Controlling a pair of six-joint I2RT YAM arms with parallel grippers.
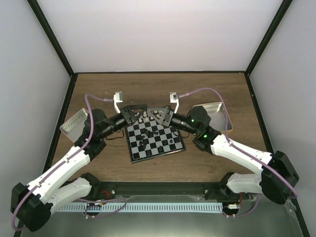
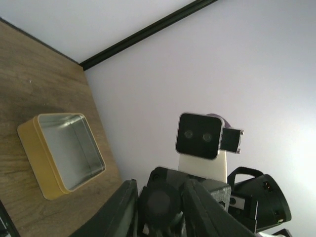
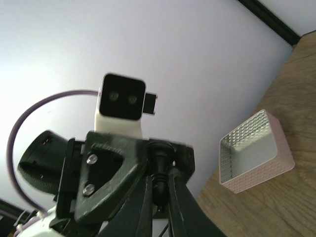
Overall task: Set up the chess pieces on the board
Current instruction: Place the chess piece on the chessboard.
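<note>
Above the far edge of the board my two grippers meet tip to tip. A small black chess piece is pinched in the right one. My right gripper is shut on its narrow stem. My left gripper is opening around the piece's round base. From above, the left gripper and the right gripper hide that piece. Several black chess pieces stand scattered on the board. A few cream pieces stand at its far edge.
An embossed metal tin lies left of the board, beside the left arm. A plain tin sits at the right, behind the right arm. The wrist views show them as a pale tin and a gold-sided tin.
</note>
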